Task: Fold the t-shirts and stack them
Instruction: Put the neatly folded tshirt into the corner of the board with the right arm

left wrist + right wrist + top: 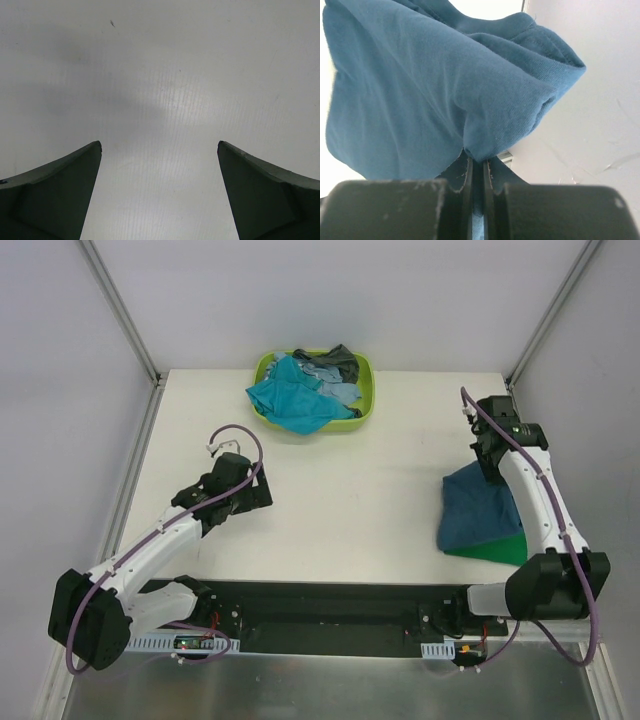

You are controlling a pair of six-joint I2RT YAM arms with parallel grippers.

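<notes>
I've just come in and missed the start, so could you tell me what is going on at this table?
The right gripper is shut on a fold of the dark blue t-shirt at the right side of the table. The shirt partly covers a green t-shirt. The left gripper is open above the tabletop and holds nothing. More t-shirts lie heaped, not yet folded, in the lime-green basket at the far edge.

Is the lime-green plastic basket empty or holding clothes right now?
Not empty: the lime-green plastic basket holds a heaped teal cloth shirt, a light blue one and a dark grey one.
</notes>
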